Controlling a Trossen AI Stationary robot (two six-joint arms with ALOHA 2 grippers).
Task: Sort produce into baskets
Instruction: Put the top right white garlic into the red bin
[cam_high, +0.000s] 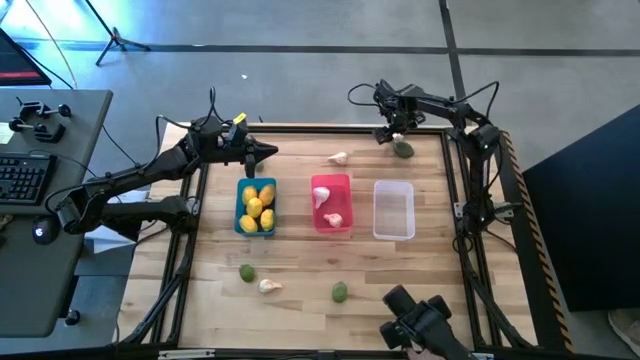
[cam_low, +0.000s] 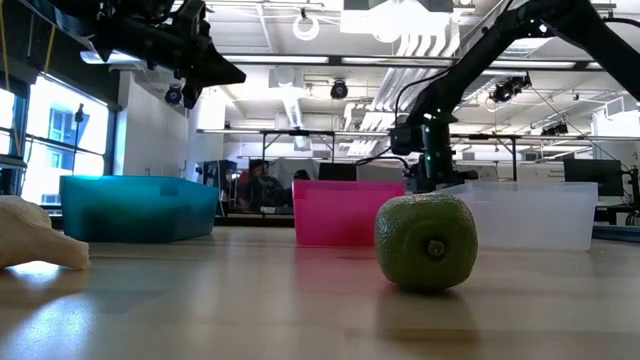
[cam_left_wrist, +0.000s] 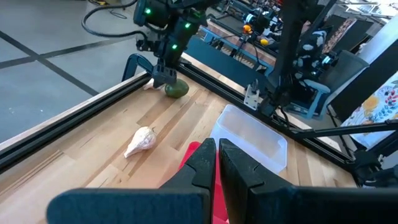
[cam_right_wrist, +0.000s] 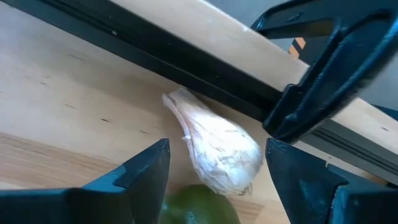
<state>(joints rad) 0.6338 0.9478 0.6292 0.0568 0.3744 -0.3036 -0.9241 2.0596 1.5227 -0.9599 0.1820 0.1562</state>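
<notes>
Fingers of the right tool (cam_right_wrist: 217, 180) stand wide apart, and nothing is held between them yet. Right under the tool, between its two fingers, sits a white garlic bulb (cam_right_wrist: 217, 149), against the dark rail at the bench edge, and a green fruit lies touching it, on the side toward the bench middle. The two pieces are so close that a careless squeeze could catch both.

The best way, I think, is to pick one piece only. The tool should come straight down so one finger slips between the two, then close softly. If the fingers push the bulb into the rail, it may pop out sideways, so go slow.

A bit farther from this tool, out on the bench (cam_high: 300, 260), stands the clear white basket (cam_high: 394, 210); it looks empty. Next come the pink basket (cam_high: 331, 203) with two white bulbs in it, and the blue basket (cam_high: 256, 206) full of yellow lemons. So a bulb likely belongs in the pink one and a green fruit in the white one.

Farther still, the left tool (cam_high: 268, 153) waits above the blue basket with its fingers shut and empty. Another white bulb (cam_high: 338, 158) lies between the two tools. Farthest off, near the other bench edge, lie two more green fruits and one more bulb.
</notes>
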